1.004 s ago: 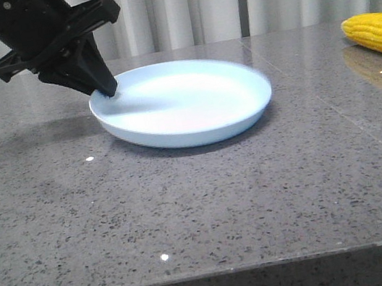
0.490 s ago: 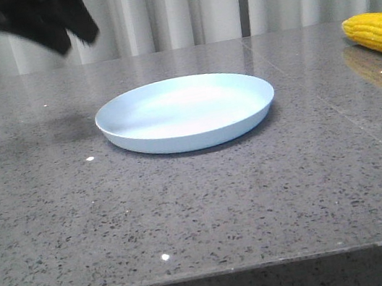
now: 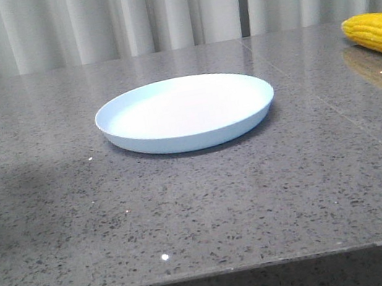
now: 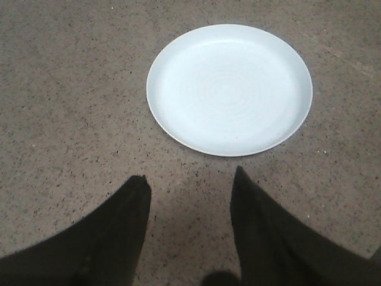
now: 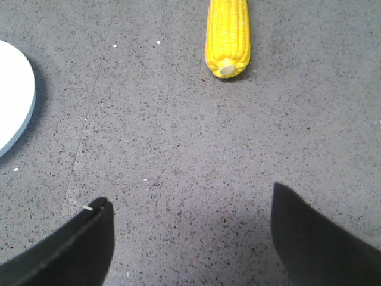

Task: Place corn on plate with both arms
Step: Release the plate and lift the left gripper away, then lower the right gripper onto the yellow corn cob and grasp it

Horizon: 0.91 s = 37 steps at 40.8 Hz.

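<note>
The pale blue plate (image 3: 186,112) sits empty on the grey stone table, midway between left and right in the front view. It also shows in the left wrist view (image 4: 229,88) and partly in the right wrist view (image 5: 13,104). The yellow corn (image 3: 380,33) lies on the table at the far right edge of the front view, and in the right wrist view (image 5: 227,34) its pale cut end faces the gripper. My left gripper (image 4: 189,179) is open and empty, above the table short of the plate. My right gripper (image 5: 190,202) is open and empty, apart from the corn. Neither gripper shows in the front view.
The grey speckled table (image 3: 186,202) has its front edge near the bottom of the front view. White curtains (image 3: 154,10) hang behind its far edge. A seam line runs across the table between plate and corn (image 3: 348,120).
My left gripper let go of the plate's left rim, rose up and left, and has gone out of the front view. The plate settled flat. The corn has not moved.
</note>
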{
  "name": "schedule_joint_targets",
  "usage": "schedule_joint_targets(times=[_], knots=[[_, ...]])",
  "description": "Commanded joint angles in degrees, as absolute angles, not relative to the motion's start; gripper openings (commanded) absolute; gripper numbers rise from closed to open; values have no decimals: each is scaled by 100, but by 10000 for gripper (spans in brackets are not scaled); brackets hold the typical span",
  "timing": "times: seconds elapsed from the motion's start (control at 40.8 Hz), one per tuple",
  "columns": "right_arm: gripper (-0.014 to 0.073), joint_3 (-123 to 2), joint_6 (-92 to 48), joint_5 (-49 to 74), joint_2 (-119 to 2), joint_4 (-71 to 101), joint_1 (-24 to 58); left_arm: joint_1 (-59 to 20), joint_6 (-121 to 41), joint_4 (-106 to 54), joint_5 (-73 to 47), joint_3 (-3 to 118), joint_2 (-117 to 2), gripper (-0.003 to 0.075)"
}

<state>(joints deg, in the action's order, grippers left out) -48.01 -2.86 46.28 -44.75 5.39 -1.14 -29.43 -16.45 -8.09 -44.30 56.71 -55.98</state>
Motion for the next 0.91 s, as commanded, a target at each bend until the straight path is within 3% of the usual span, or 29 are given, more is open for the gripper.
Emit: schedule_joint_targets(times=[0.0, 0.882], knots=[[629, -5214, -342, 4409, -4848, 567, -124, -2983, -1606, -850, -4084, 5529, -5092, 326], [646, -9076, -342, 4923, -9673, 656, -532, -2983, -1606, -850, -3996, 5316, -4938, 312]])
